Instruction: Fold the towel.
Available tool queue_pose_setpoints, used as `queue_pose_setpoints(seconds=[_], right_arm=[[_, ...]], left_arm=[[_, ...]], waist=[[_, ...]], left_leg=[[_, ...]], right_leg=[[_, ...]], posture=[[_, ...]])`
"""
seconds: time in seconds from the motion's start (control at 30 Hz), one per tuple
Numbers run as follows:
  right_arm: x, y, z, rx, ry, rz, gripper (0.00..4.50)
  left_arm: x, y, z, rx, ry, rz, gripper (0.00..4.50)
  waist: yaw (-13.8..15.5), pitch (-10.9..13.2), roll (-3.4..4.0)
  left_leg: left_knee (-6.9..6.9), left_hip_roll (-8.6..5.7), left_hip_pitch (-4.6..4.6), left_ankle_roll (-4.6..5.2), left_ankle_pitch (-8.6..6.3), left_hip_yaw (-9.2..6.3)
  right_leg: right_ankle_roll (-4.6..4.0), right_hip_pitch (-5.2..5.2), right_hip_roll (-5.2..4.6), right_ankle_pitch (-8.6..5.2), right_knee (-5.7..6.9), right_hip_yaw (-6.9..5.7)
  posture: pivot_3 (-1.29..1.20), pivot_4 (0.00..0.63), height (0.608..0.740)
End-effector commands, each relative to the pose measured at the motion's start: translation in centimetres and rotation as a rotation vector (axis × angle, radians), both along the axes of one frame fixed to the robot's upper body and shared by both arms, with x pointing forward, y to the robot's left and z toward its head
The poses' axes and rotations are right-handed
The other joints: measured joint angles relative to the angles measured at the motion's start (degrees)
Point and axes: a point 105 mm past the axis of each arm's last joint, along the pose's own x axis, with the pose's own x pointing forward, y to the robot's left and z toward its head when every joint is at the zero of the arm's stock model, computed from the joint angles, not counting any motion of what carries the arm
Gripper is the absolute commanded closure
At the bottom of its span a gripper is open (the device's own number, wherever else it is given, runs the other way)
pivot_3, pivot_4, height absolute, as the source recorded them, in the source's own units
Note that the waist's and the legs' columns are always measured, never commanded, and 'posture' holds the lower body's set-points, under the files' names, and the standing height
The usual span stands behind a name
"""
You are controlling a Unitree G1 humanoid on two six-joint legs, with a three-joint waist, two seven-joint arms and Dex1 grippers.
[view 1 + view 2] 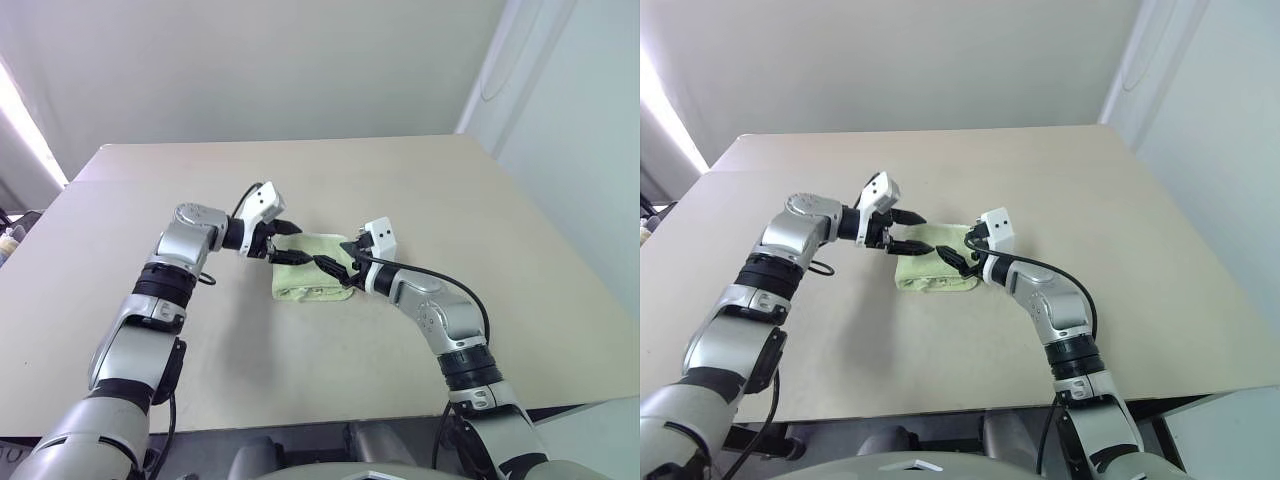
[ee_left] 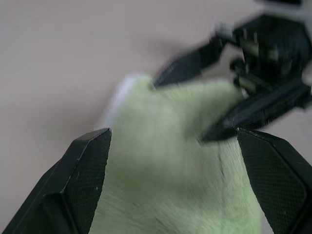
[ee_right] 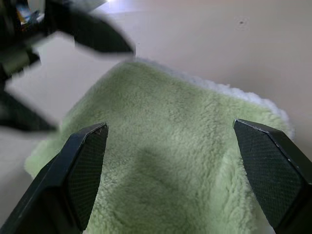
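The towel is a light green terry cloth lying folded into a small thick pad on the middle of the tan table. A white edge shows along one side of the towel. My left gripper hovers open just over its left end, black fingers spread and nothing between them. From the right, my right gripper stands open over the pad's right part, also empty. The two grippers face each other a short way apart. In the left wrist view the right gripper shows beyond the towel.
The table's front edge runs close to me and its far edge meets a pale wall. A white wall stands along the table's right side. Bare tabletop surrounds the towel on every side.
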Motion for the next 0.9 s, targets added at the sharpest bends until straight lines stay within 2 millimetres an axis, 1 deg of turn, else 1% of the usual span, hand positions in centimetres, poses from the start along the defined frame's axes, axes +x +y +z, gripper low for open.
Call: queue_pose_setpoints(seconds=[0.03,0.13,0.3,0.4,0.47,0.57,0.7,0.8,0.9], right_arm=[[-0.1,1.0,0.3,0.003,-0.030,0.022,0.19],[-0.4,1.2,-0.5,-0.034,-0.015,0.031,0.19],[-0.5,1.0,-1.9,-0.104,0.005,0.031,0.19],[-0.6,1.0,-2.2,-0.129,0.007,0.036,0.19],[-0.6,1.0,-2.3,-0.149,0.010,0.037,0.19],[-0.6,0.8,-2.7,-0.177,0.018,0.043,0.19],[-0.6,0.9,-2.4,-0.172,0.011,0.053,0.19],[-0.4,0.9,-0.8,-0.110,-0.028,0.052,0.19],[-0.5,0.8,1.1,-0.032,-0.066,0.059,0.19]], left_arm=[[-0.2,1.1,-1.8,0.095,-0.031,-0.014,0.17],[-0.3,2.2,-3.8,0.155,-0.004,0.007,0.17],[-0.3,2.9,-5.8,0.180,0.049,0.059,0.17],[-0.3,2.9,-7.0,0.190,0.060,0.078,0.17],[-0.4,2.3,-7.1,0.171,0.073,0.074,0.17],[-0.7,1.6,-7.1,0.144,0.091,0.047,0.17],[-0.8,1.4,-6.7,0.128,0.095,0.029,0.17],[-0.1,1.8,-4.7,0.064,0.080,0.045,0.17],[0.0,2.3,-2.5,0.006,0.046,0.027,0.17]], waist=[[-0.12,0.00,0.00],[-0.22,0.00,0.00],[-0.10,-0.03,-0.03],[-0.11,-0.09,-0.03],[-0.07,-0.17,0.02],[0.07,-0.30,0.08],[0.08,-0.33,0.08],[0.01,-0.32,0.08],[-0.21,-0.29,0.09]], left_leg=[[0.00,0.00,0.00,0.00,0.00,0.00],[-0.03,0.01,0.04,0.00,0.00,-0.02],[0.00,0.00,0.06,0.00,0.00,-0.01],[0.01,0.00,0.12,0.00,0.00,-0.01],[0.01,0.00,0.17,0.00,0.00,-0.02],[0.03,0.00,0.21,0.00,0.00,-0.02],[0.05,-0.01,0.21,0.00,0.00,-0.03],[0.05,-0.01,0.19,0.00,0.00,-0.03],[0.04,-0.01,0.12,0.00,0.00,-0.04]], right_leg=[[0.00,0.00,0.01,0.00,0.01,0.00],[0.00,-0.01,0.03,0.00,0.08,-0.01],[-0.11,0.03,0.01,-0.11,0.07,-0.01],[-0.08,0.07,0.01,-0.14,0.10,-0.01],[-0.07,0.10,0.02,-0.15,0.17,-0.01],[-0.06,0.13,0.02,-0.16,0.23,-0.01],[-0.07,0.13,0.02,-0.17,0.26,-0.01],[-0.06,0.13,0.02,-0.17,0.24,-0.01],[-0.06,0.06,0.02,-0.17,0.22,-0.01]], posture=[[0.00,0.000,0.712],[0.00,0.000,0.712],[0.00,0.000,0.712],[0.00,0.000,0.712],[0.00,0.000,0.712],[0.00,0.000,0.712],[0.00,0.000,0.712],[0.00,0.000,0.712],[0.00,0.000,0.712]])
